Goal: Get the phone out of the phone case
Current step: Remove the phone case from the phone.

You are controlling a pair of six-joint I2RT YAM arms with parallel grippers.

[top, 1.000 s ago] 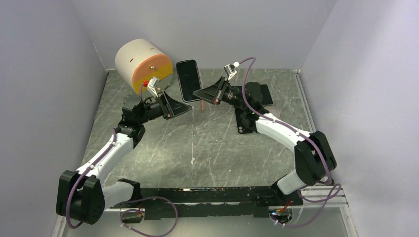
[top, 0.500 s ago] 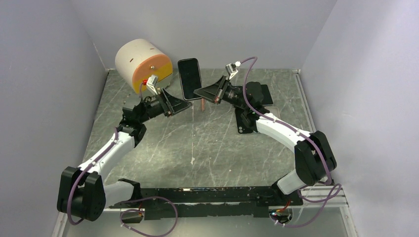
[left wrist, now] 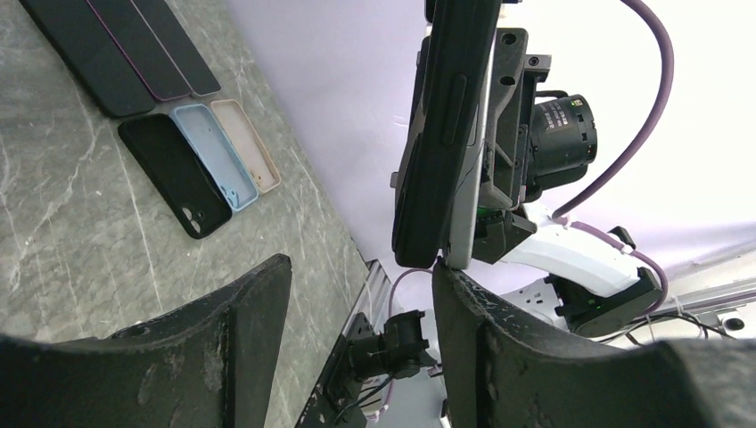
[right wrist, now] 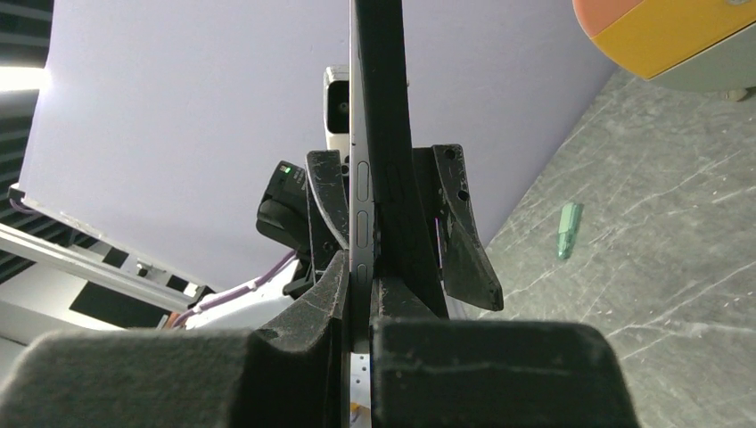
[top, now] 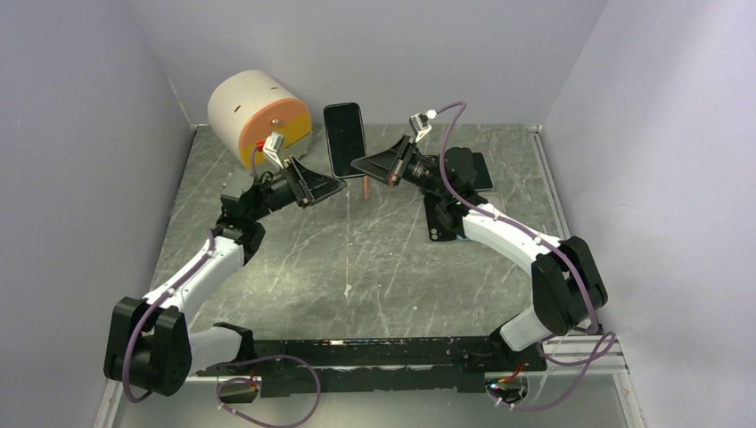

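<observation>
A black phone (top: 343, 140) in a black case is held upright in the air at the back middle. My right gripper (top: 358, 165) is shut on its lower right edge. In the right wrist view the phone (right wrist: 361, 178) is edge-on between my shut right gripper (right wrist: 364, 267), with the case (right wrist: 392, 134) on its right side. My left gripper (top: 334, 185) is open just below the phone's lower left corner. In the left wrist view my left gripper (left wrist: 361, 267) stands wide open, and its right fingertip (left wrist: 450, 276) touches the bottom end of the phone (left wrist: 441, 134).
A white cylinder with an orange and yellow face (top: 258, 111) stands at the back left. A small copper peg (top: 368, 189) stands below the phone. Several loose phone cases (top: 472, 169) lie at the right; black (left wrist: 174, 174), light blue (left wrist: 214, 165) and beige (left wrist: 248, 153) ones lie side by side.
My left gripper has risen and moved slightly back, up to the phone's lower end. The phone and my right gripper have shifted slightly right.
</observation>
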